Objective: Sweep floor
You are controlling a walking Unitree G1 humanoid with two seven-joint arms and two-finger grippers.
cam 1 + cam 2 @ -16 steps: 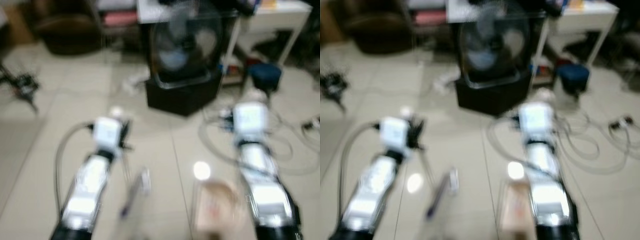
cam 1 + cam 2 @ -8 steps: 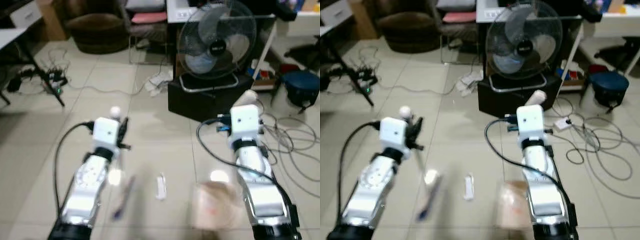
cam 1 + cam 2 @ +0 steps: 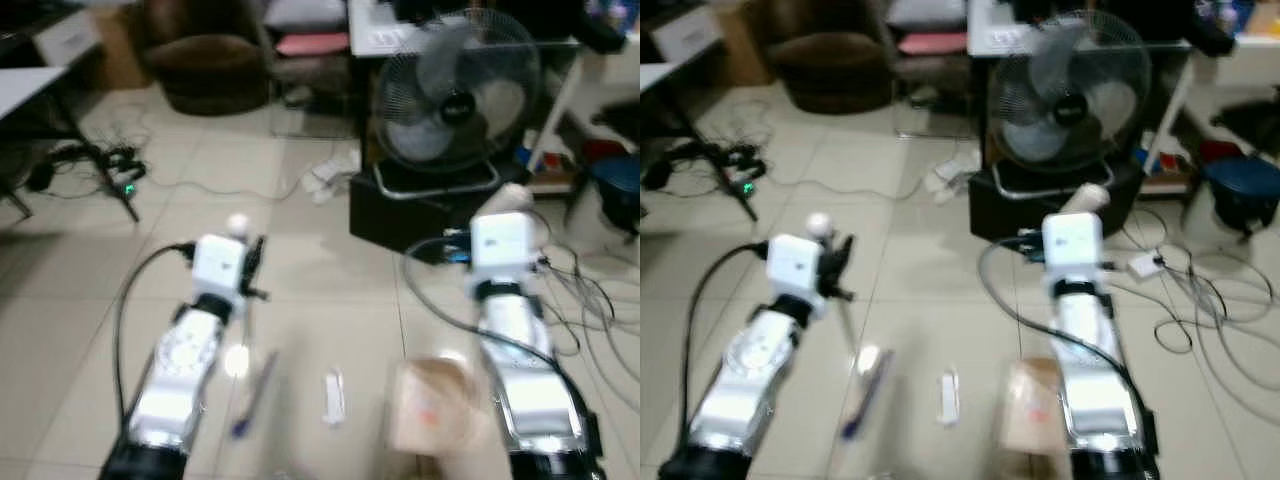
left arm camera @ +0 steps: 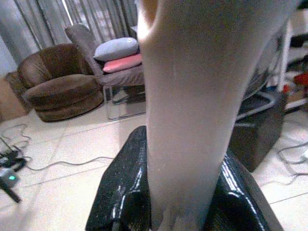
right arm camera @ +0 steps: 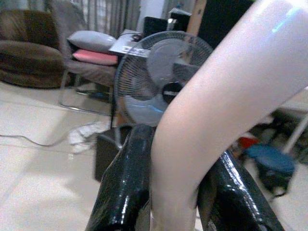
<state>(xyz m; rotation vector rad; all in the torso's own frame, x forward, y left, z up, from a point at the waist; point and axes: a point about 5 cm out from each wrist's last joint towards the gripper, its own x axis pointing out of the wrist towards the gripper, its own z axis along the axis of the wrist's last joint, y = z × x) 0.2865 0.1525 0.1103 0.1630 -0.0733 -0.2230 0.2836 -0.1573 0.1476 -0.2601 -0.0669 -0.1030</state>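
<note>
My left gripper (image 3: 246, 262) is shut on a pale stick (image 4: 185, 96) with a round white knob (image 3: 237, 223) on top. The thin stick (image 3: 845, 320) runs down toward the floor, where a blurred blue and white strip (image 3: 865, 392) lies; I cannot tell if they are joined. My right gripper (image 3: 503, 218) is shut on a pale curved handle (image 5: 216, 91), and a blurred beige pan-like thing (image 3: 432, 405) sits low beside that arm. A small white scrap (image 3: 333, 395) lies on the tiles between the arms.
A standing fan (image 3: 458, 100) on a black box (image 3: 415, 210) is ahead to the right. Loose cables (image 3: 1200, 300) cover the floor at right, near a blue stool (image 3: 1240, 190). White crumpled litter (image 3: 330, 178), a power strip and stand (image 3: 110, 175), and a brown armchair (image 3: 205, 65) lie further off.
The whole picture has shifted and sharpened, then blurred a little, as the camera moved. Both grippers keep the same hold and pose.
</note>
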